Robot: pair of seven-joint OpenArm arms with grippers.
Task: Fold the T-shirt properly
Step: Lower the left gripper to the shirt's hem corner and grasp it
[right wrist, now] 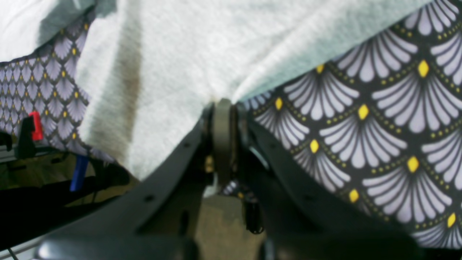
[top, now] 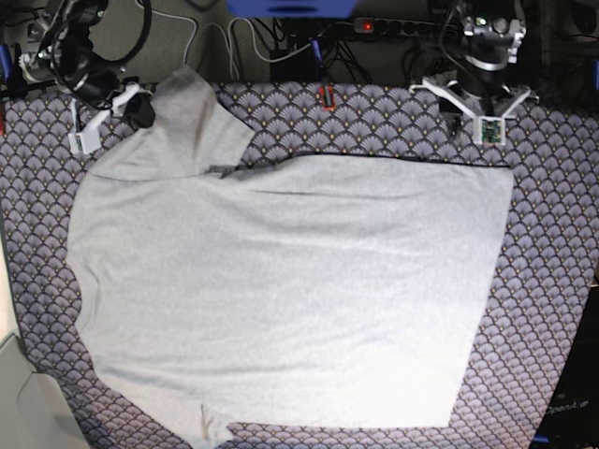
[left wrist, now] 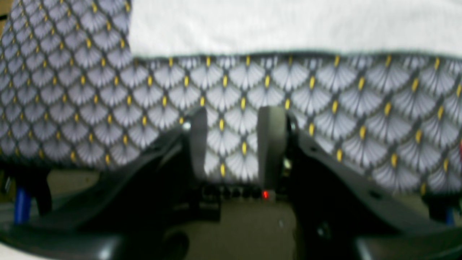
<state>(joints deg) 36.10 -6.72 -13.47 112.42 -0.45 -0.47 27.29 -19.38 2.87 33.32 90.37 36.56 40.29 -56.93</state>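
Two grippers: right gripper [right wrist: 223, 108] pinches the T-shirt [top: 281, 299] sleeve, left gripper [left wrist: 236, 141] half-open over tablecloth [top: 552, 281].

One T-shirt [top: 281, 290], one tablecloth [top: 552, 234], two arms.

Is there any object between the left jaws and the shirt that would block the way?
Nothing visible does. The left gripper hangs with its jaws apart above bare tablecloth, and the shirt edge lies just beyond it, with only patterned cloth between. The right gripper already pinches the shirt.
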